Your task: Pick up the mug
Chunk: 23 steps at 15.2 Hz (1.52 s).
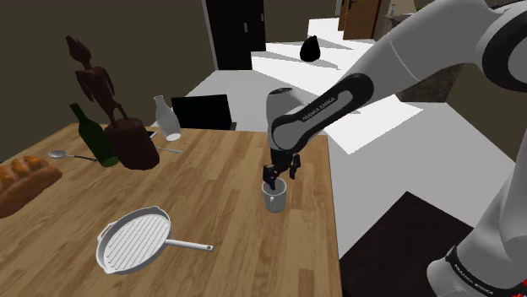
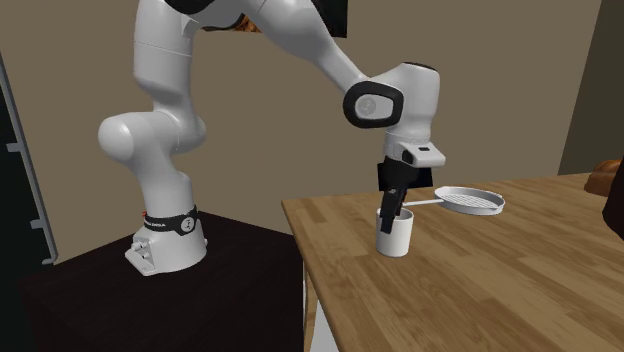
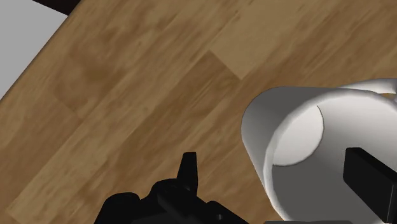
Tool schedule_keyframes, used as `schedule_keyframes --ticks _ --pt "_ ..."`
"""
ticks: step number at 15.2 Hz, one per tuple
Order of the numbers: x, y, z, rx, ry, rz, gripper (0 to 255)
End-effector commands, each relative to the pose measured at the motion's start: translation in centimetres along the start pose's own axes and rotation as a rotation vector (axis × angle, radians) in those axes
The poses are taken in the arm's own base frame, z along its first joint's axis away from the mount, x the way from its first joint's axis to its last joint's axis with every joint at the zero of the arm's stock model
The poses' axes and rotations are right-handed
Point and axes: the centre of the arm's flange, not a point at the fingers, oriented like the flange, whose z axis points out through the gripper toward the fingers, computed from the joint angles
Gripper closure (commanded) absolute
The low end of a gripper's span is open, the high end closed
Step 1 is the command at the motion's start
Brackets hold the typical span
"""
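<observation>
My end effector [image 1: 275, 178] is spread wide over the upright white mug [image 1: 274, 199], one finger inside the rim, one outside. Mug sits near the counter [image 1: 211, 181] edge by my stand.

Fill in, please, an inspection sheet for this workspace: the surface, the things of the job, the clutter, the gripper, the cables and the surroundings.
Surface: wooden table, with things standing on it.
Job's things: white mug, upright on the table near the edge on the stand's side, not lifted.
Clutter: white grill pan, green bottle, dark carved figure, white bottle, spoon, bread; all stand apart from the mug.
Gripper: gripper is open and points down at the mug's rim; one finger is inside the mug, the other outside, and the wall between them is not clasped.
Cables: nothing seen.
Surroundings: brown wall; dark stand under the arm.
</observation>
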Motion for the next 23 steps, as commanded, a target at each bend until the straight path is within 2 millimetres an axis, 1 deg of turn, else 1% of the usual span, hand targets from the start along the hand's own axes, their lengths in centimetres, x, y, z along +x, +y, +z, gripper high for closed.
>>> schedule_keyframes --ticks 1,2,4,5,14,23 --pt "0.1 0.1 1.2 0.000 0.001 0.000 0" --pt "0.2 0.1 2.0 0.000 0.001 0.000 0" --pt "0.2 0.1 2.0 0.000 0.001 0.000 0" --pt "0.2 0.1 2.0 0.000 0.001 0.000 255" --pt "0.2 0.1 2.0 0.000 0.001 0.000 255" --pt "-0.3 -0.2 -2.7 0.000 0.001 0.000 255"
